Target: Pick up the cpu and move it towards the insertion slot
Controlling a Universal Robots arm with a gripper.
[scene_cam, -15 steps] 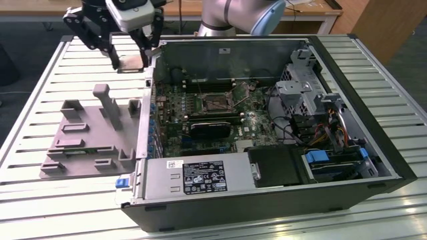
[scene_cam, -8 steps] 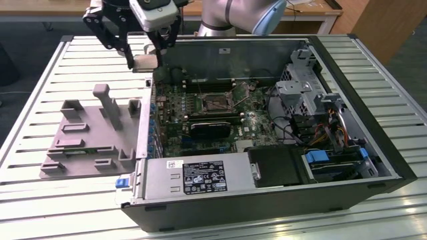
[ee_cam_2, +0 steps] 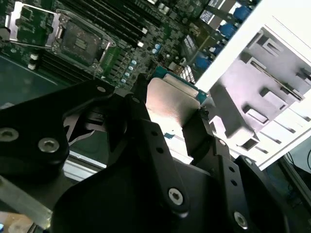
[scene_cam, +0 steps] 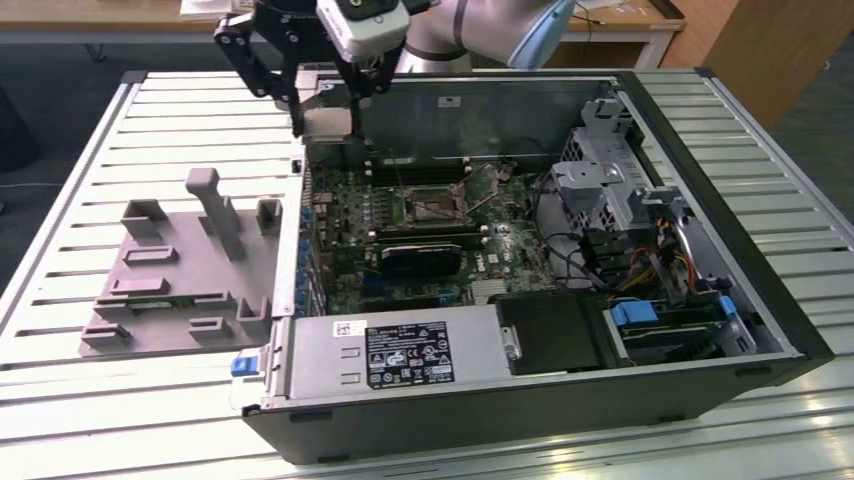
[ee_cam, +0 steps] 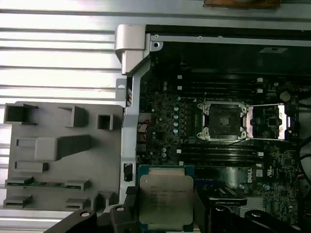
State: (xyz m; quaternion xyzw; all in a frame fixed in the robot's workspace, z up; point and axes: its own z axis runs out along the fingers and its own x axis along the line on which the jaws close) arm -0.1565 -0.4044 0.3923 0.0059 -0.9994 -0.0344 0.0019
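The gripper (scene_cam: 328, 105) hangs above the far corner of the open computer case (scene_cam: 747, 300) on the exterior view's left, its 2 black fingers (ee_cam_2: 201, 138) closed on opposite edges of the cpu (ee_cam: 165, 200). In the exterior view the chip (scene_cam: 330, 123) is a pale square between the fingertips, clear of the board. In both wrist views its metal top shows, though the fingers cover its side edges and its lower edge is cut off in the first wrist view. The insertion slot (ee_cam: 223, 121) lies open near the middle of the motherboard (scene_cam: 400, 250), well apart from the chip, its dark centre bare. Beside the case, a grey parts tray (scene_cam: 174, 275) rests on the slatted worktop (scene_cam: 80, 200); its smaller contents are hard to make out.
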